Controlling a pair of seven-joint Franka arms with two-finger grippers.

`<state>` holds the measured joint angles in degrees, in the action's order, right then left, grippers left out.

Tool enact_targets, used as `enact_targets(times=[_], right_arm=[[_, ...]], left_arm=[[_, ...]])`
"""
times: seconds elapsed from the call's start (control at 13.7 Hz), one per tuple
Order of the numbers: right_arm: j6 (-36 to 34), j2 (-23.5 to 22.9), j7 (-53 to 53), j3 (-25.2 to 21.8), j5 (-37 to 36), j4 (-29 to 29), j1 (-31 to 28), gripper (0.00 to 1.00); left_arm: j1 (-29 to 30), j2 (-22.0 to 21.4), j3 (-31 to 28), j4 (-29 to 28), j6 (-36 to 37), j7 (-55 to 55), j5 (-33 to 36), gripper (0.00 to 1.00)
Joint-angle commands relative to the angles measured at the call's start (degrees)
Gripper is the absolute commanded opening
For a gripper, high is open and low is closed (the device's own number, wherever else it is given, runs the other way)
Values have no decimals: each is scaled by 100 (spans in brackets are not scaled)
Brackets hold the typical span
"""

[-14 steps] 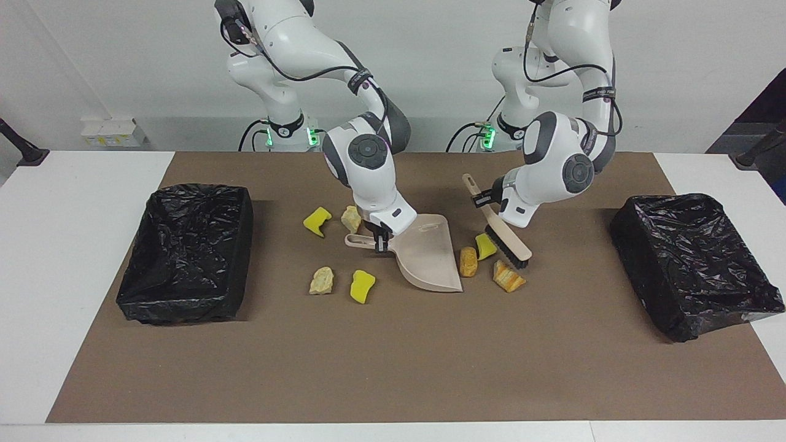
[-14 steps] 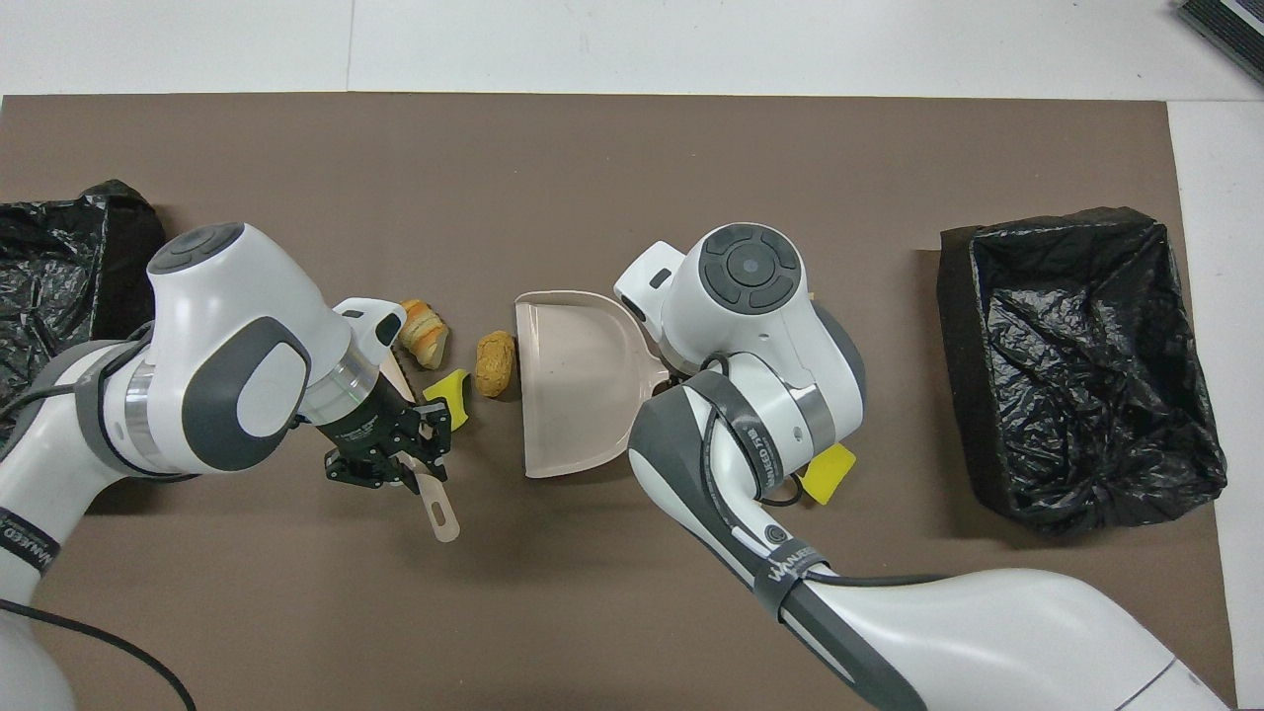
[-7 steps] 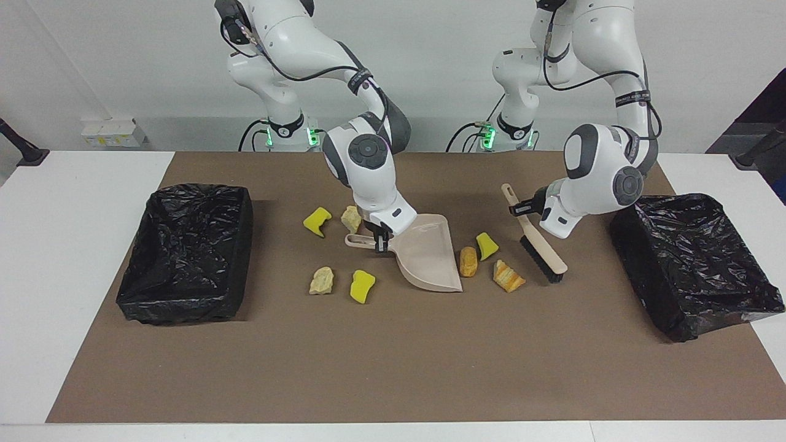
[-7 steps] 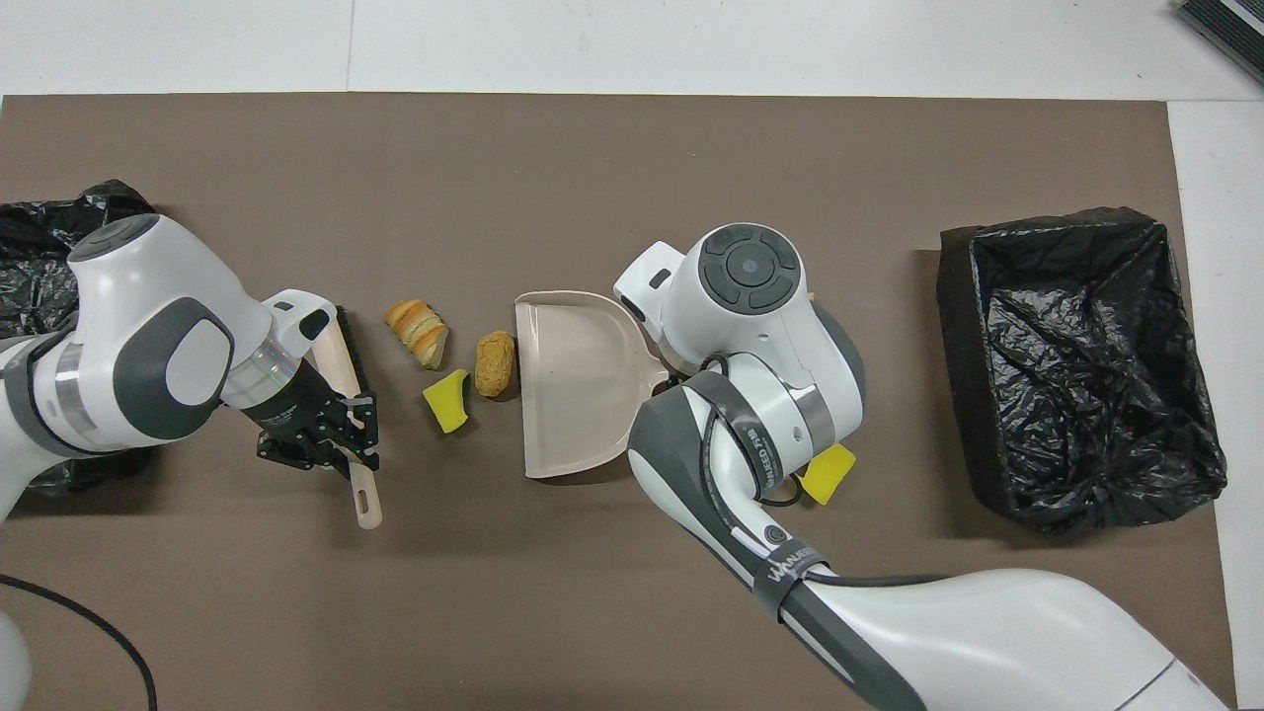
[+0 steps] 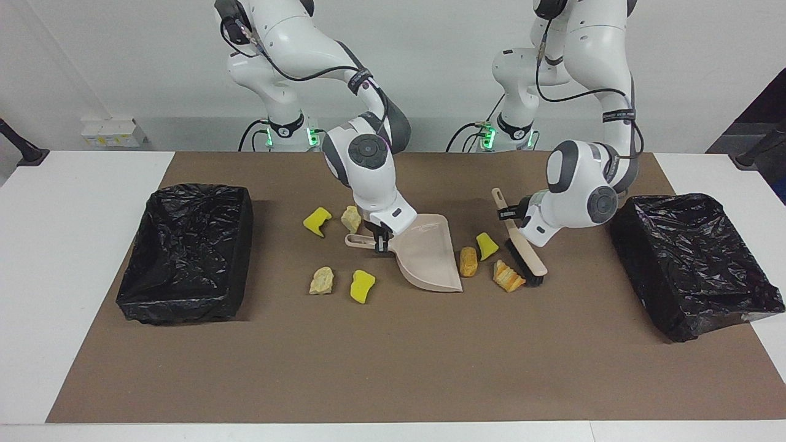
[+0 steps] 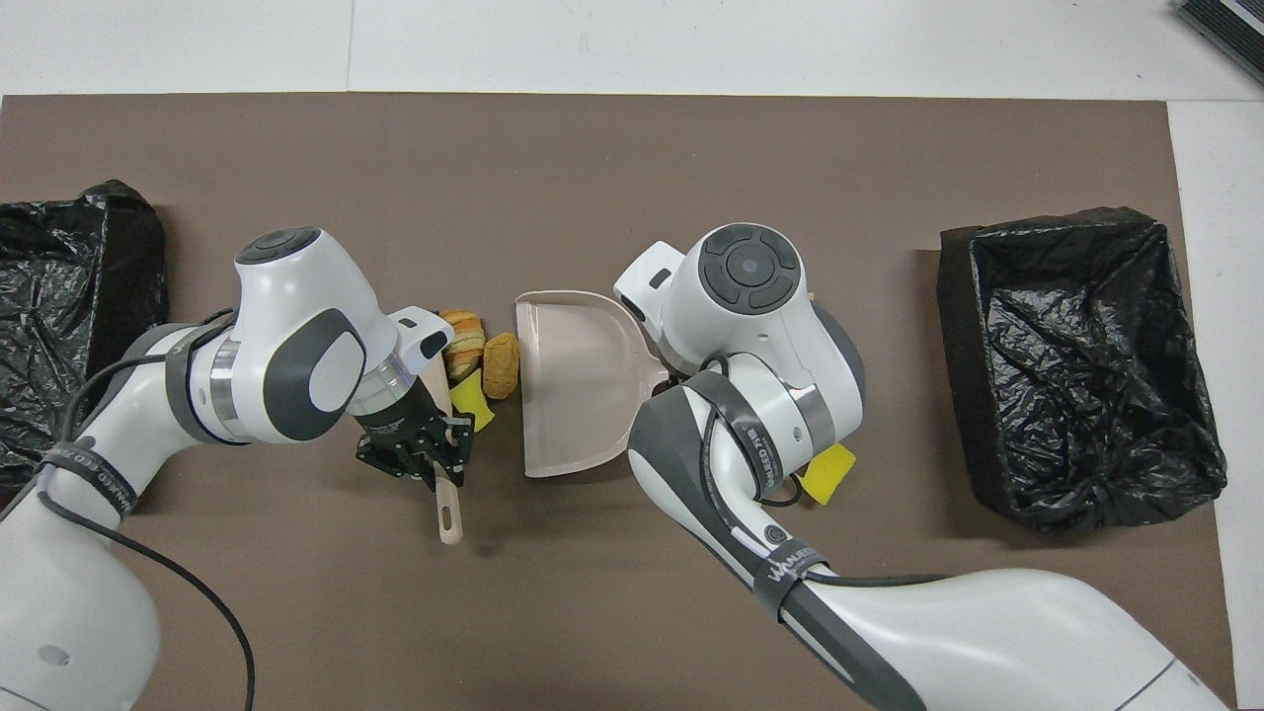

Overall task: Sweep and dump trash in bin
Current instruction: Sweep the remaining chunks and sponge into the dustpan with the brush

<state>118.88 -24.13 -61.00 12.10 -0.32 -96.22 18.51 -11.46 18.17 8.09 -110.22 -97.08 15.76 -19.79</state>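
My right gripper (image 5: 379, 240) is shut on the handle of the beige dustpan (image 5: 428, 253), which rests on the mat with its mouth toward the left arm's end; it also shows in the overhead view (image 6: 573, 380). My left gripper (image 5: 513, 216) (image 6: 425, 456) is shut on the brush (image 5: 527, 261), bristles down. The bristles sit against a striped orange chunk (image 5: 507, 276) (image 6: 462, 341). An orange-brown lump (image 5: 468, 261) (image 6: 501, 363) and a yellow sponge bit (image 5: 487, 245) lie at the pan's mouth. Two yellow bits (image 5: 317, 221) (image 5: 362, 286) and two beige chunks (image 5: 351, 218) (image 5: 322, 280) lie beside the pan's handle.
A black-lined bin (image 5: 184, 252) (image 6: 1081, 365) stands at the right arm's end of the brown mat. Another black-lined bin (image 5: 694, 264) (image 6: 59, 296) stands at the left arm's end, close to the left arm's elbow.
The left gripper swung the brush out toward the left arm's bin, then back in against the trash. The striped chunk and yellow bit now sit closer to the pan's mouth. The right arm and dustpan held still.
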Motion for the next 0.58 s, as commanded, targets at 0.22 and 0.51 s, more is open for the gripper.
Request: enact_targets(times=[0.22, 0.51], right_arm=[[82, 75, 114, 20, 138, -81, -14, 0], [91, 93, 106, 29, 138, -82, -32, 0]], left_arm=[[-146, 64, 561, 202, -144, 49, -666, 0], [-67, -94, 545, 202, -163, 382, -614, 0]])
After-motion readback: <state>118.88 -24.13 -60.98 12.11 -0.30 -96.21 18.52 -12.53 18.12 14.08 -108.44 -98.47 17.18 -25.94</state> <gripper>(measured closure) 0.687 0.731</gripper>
